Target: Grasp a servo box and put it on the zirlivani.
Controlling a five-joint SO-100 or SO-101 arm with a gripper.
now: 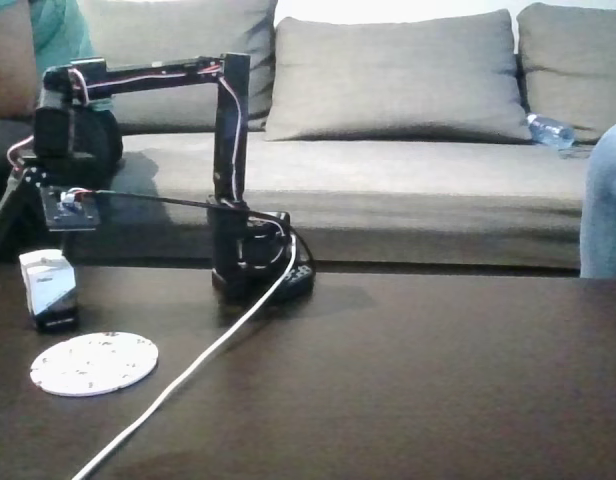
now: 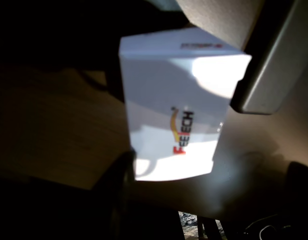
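The servo box (image 1: 48, 290), white with a black lower part, stands upright on the dark table near the left edge of the fixed view. In the wrist view the servo box (image 2: 176, 110) looms large, showing a white face with a red and orange logo. My gripper (image 1: 30, 235) hangs just above the box, open. In the wrist view the gripper (image 2: 189, 140) has one dark finger (image 2: 274, 60) to the box's lower right and a dark finger (image 2: 114, 200) to its lower left. The zirlivani (image 1: 93, 362), a flat white speckled disc, lies on the table just in front of the box.
The arm's base (image 1: 243, 265) stands mid-table, with a white cable (image 1: 188, 370) running to the front edge. A grey sofa (image 1: 388, 190) with a water bottle (image 1: 551, 130) is behind. One person sits at far left (image 1: 48, 35); a knee (image 1: 606, 200) shows at right.
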